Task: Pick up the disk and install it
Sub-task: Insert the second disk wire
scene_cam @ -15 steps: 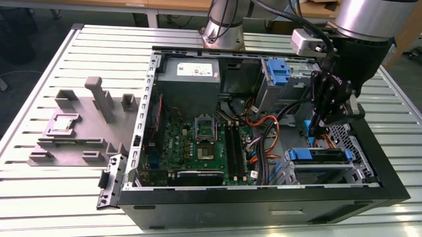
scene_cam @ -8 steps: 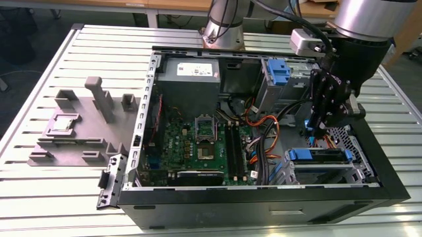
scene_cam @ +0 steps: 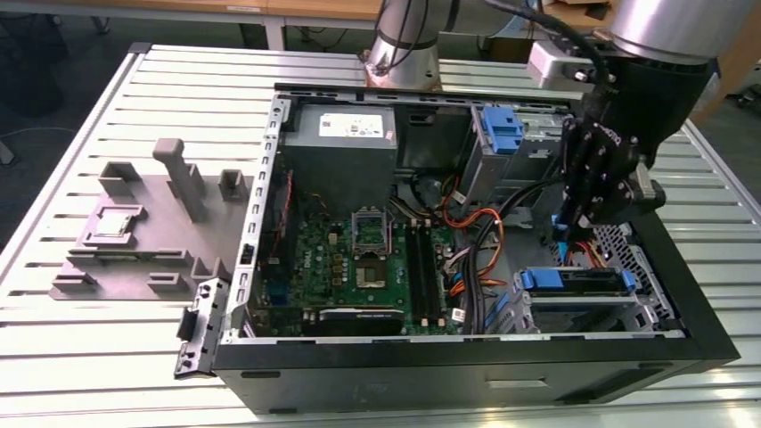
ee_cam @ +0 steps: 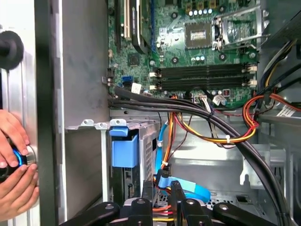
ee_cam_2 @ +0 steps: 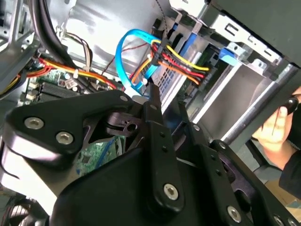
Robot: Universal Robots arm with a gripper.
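Note:
The disk (scene_cam: 585,283), dark and framed by a blue carrier, lies inside the metal drive cage (scene_cam: 583,314) at the exterior view's right, in the open computer case. In the first wrist view its blue carrier (ee_cam: 124,151) shows in the cage slot. My gripper (scene_cam: 573,239) hangs just above and behind the cage, apart from the disk. In the first wrist view the gripper (ee_cam: 162,184) is open by a narrow gap with nothing held, and a blue data cable (ee_cam: 188,188) and red-yellow wires lie just beyond its tips.
A bare blue bracket (scene_cam: 504,129) sits on the upper cage. The motherboard (scene_cam: 356,259) covers part of the case floor, crossed by cable bundles (ee_cam: 207,127). A grey fixture (scene_cam: 143,223) stands on the slatted table. A person's hand (ee_cam: 11,155) grips a blue-black knob outside the case wall.

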